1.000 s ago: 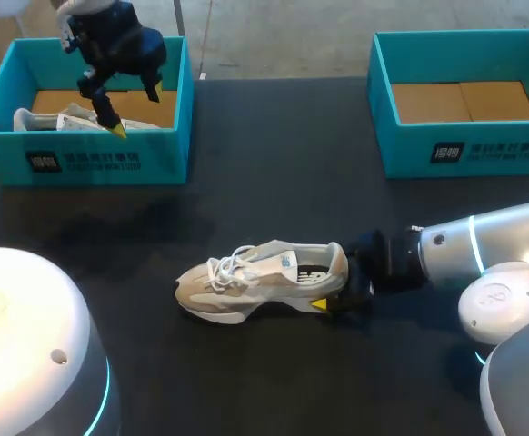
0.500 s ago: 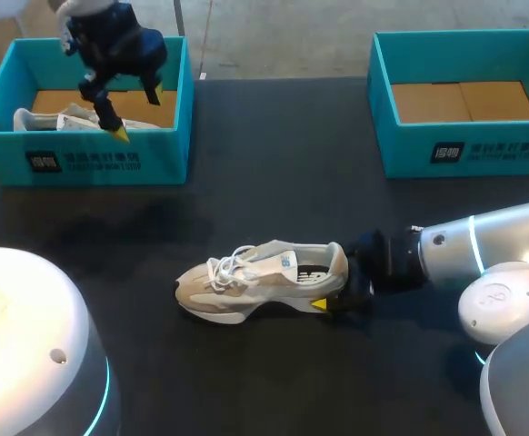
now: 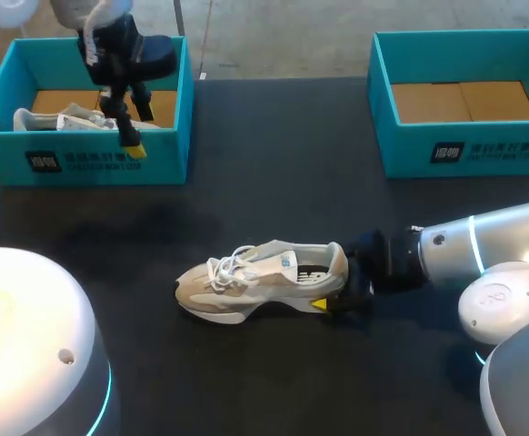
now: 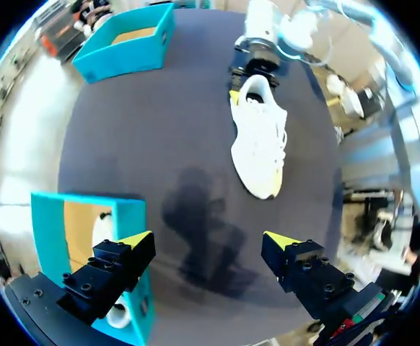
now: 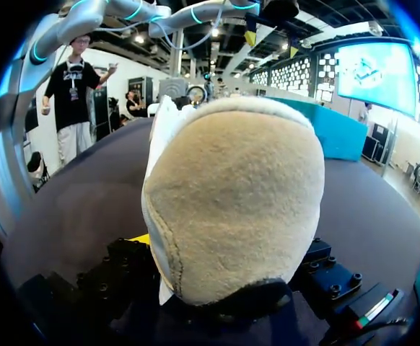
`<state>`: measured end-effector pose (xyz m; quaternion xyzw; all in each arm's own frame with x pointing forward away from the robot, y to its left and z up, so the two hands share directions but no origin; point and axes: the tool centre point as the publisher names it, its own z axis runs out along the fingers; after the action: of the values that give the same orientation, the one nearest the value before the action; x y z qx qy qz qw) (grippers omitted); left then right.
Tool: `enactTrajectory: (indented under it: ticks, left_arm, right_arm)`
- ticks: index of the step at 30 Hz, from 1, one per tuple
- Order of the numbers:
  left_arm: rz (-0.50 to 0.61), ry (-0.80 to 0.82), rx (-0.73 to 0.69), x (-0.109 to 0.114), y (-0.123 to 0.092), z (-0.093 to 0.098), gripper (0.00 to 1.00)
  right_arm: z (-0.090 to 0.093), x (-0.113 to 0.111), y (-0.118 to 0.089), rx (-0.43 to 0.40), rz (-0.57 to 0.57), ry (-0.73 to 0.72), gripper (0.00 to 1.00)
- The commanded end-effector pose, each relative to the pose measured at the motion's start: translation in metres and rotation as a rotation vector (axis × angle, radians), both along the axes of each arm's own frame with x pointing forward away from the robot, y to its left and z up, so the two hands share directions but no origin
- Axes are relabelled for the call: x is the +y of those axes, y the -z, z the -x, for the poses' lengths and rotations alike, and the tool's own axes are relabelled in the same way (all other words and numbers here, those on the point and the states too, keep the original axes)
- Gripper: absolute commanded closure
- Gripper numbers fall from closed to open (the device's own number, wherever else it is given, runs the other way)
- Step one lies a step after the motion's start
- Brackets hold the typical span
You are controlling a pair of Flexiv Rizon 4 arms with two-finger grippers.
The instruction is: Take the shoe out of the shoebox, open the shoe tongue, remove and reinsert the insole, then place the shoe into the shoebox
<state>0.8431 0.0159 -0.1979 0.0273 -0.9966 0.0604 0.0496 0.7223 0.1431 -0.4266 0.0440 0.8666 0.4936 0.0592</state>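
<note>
A white and beige shoe [image 3: 263, 277] lies on its sole in the middle of the black table, toe to the left. My right gripper [image 3: 334, 289] is at its heel with a finger on each side, shut on it. In the right wrist view the beige heel [image 5: 232, 187] fills the space between the fingers of this gripper [image 5: 224, 254]. My left gripper [image 3: 132, 134] hangs open over the front wall of the left teal shoebox [image 3: 83, 162]. From the left wrist, that gripper [image 4: 208, 239] is empty and the shoe [image 4: 260, 140] lies well ahead.
A second pale shoe [image 3: 60, 118] lies inside the left shoebox, also seen beside the left finger [image 4: 107, 232]. Another teal shoebox [image 3: 464, 154] at the back right holds only its cardboard floor. Bare black table [image 3: 274, 173] lies between the boxes.
My left gripper has shifted a little right and toward the front wall of the left box, turning as it went. The right gripper and the shoe have not moved.
</note>
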Motion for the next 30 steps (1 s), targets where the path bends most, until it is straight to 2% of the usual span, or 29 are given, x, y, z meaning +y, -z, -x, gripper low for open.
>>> enactTrajectory:
  ticks: [1, 2, 7, 8, 13, 23, 30]
  left_arm:
    - [-0.03, -0.136, 0.007, -0.004, 0.002, 0.015, 0.0]
    - [-0.003, -0.16, 0.018, -0.005, 0.003, 0.018, 0.0]
    - [-0.047, -0.347, 0.032, -0.014, 0.01, 0.031, 0.0]
    - [-0.013, -0.384, 0.048, -0.016, 0.011, 0.033, 0.0]
    - [-0.029, -0.553, 0.049, -0.026, 0.016, 0.045, 0.0]
    - [-0.023, -0.74, 0.032, -0.049, 0.034, 0.073, 0.0]
    - [-0.004, -0.85, -0.018, -0.065, 0.037, 0.094, 0.0]
  right_arm:
    - [0.001, 0.006, 0.006, 0.001, 0.006, 0.0, 1.0]
    - [0.001, 0.006, 0.006, 0.001, 0.006, 0.0, 1.0]
    - [0.001, 0.006, 0.006, 0.001, 0.006, 0.0, 1.0]
    - [0.001, 0.006, 0.006, 0.001, 0.006, 0.0, 1.0]
    - [0.001, 0.006, 0.006, 0.001, 0.006, 0.0, 1.0]
    - [0.001, 0.006, 0.006, 0.001, 0.006, 0.0, 1.0]
    - [0.001, 0.006, 0.006, 0.001, 0.006, 0.0, 1.0]
